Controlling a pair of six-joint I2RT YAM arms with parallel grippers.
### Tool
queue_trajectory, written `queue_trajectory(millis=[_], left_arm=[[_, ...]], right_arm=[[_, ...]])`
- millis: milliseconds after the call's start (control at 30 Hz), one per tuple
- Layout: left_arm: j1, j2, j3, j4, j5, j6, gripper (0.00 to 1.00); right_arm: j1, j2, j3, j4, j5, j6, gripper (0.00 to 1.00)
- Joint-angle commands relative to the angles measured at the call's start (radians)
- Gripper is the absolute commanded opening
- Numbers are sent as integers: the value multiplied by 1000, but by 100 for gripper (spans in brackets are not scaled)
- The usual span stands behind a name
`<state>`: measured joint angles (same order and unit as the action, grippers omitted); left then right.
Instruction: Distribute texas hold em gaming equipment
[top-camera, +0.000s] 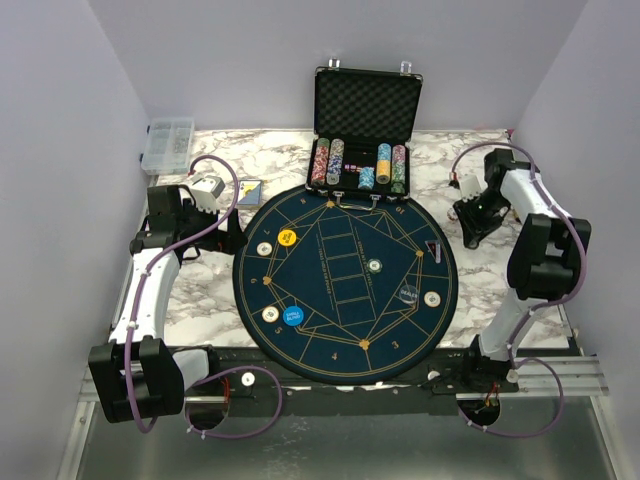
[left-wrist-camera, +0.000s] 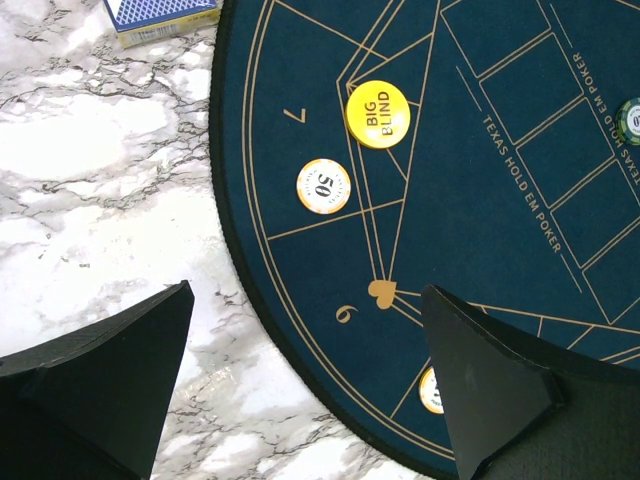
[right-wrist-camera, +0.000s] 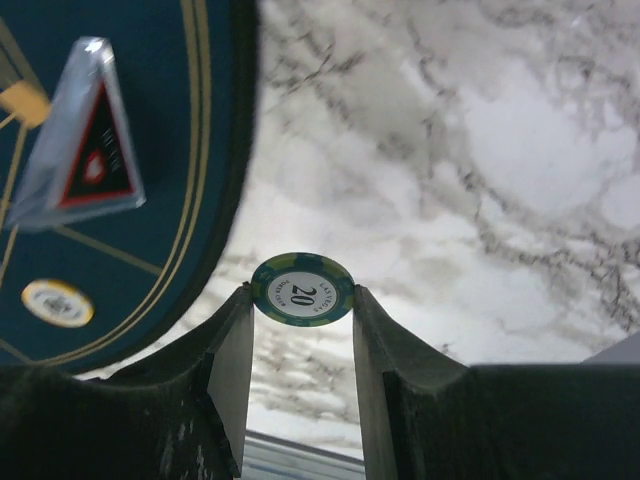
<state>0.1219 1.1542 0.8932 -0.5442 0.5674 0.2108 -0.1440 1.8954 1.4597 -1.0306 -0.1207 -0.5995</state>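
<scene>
The marble table (top-camera: 195, 300) carries a round blue mat (top-camera: 400, 330) at its middle — an open chip case (top-camera: 366, 105) at the far edge, a clear box (top-camera: 168, 143) in the far-left corner, a card pack (top-camera: 248, 191) just left of the mat.

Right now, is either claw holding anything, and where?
The right gripper pinches a green-rimmed 20 chip by its opposite edges; the left gripper holds nothing.

tabletop (top-camera: 200, 300): we note a white marble pattern with grey veins, smooth and faintly shiny.
mat (top-camera: 345, 330): we read it as dark-blue cloth, matt, with gold printed lines.
case (top-camera: 367, 105): black ridged foam inside the lid; bright, metal-looking edging.
compartment box (top-camera: 167, 143): clear plastic.
Big Blind disc (left-wrist-camera: 377, 113): yellow, smooth, plastic-looking.
50 chip (left-wrist-camera: 323, 186): cream face; we see a matt finish.
20 chip (right-wrist-camera: 302, 285): green-and-cream rim, white printed centre, smooth.
triangular marker (right-wrist-camera: 85, 135): thick clear plastic, glossy.
right claw (right-wrist-camera: 302, 300): matt black; we find fine scuffs on it.
</scene>
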Motion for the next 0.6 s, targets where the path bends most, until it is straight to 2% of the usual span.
queue_trajectory(millis=[0, 233, 567], left_arm=[[-6, 4, 27, -7, 2, 4, 98], [-6, 1, 25, -8, 2, 4, 98], [-5, -17, 16, -11, -10, 9, 98]], right_arm=[[34, -118, -73, -91, -86, -19, 30], [231, -270, -171, -115, -140, 43, 31], [476, -371, -359, -64, -63, 79, 31]])
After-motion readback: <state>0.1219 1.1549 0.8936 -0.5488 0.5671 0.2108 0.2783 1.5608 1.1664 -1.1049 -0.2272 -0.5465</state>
